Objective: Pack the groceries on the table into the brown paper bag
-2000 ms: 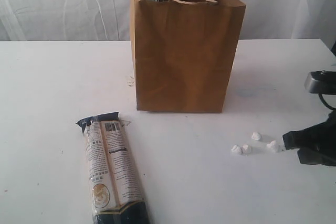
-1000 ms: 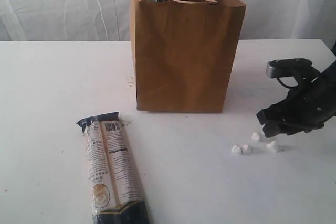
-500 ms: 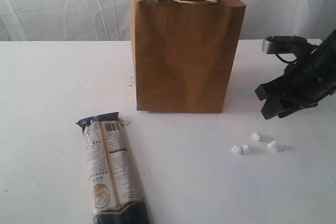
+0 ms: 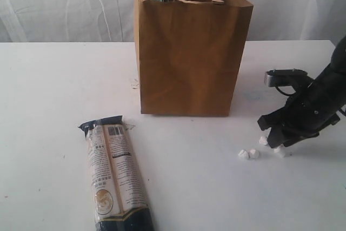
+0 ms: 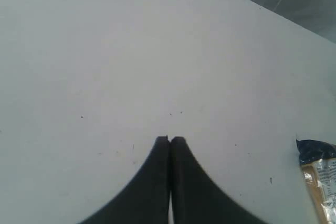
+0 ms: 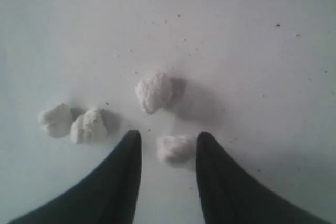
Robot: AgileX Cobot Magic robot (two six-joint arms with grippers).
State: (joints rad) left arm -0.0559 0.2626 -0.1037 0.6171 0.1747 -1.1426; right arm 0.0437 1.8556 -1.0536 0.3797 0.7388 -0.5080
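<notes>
Brown paper bag (image 4: 189, 58): creased kraft, boxy, standing upright on the matte white worktop (image 4: 54, 90).
Long cream-black packet (image 4: 116, 177): glossy tube, lying flat in front of the bag.
Left end effector (image 5: 169, 139): tapered black fingers pressing together.
Right end effector (image 6: 169, 133): fingers standing spread around one chalky lump (image 6: 176, 150).

Soft, even, bright light; faint shadows; wrist views slightly blurred.

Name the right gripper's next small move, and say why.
Probably close the right gripper on the small white lump. Its open fingers straddle that lump on the table, with a gap showing on one side, so nothing is pinched yet.
</notes>
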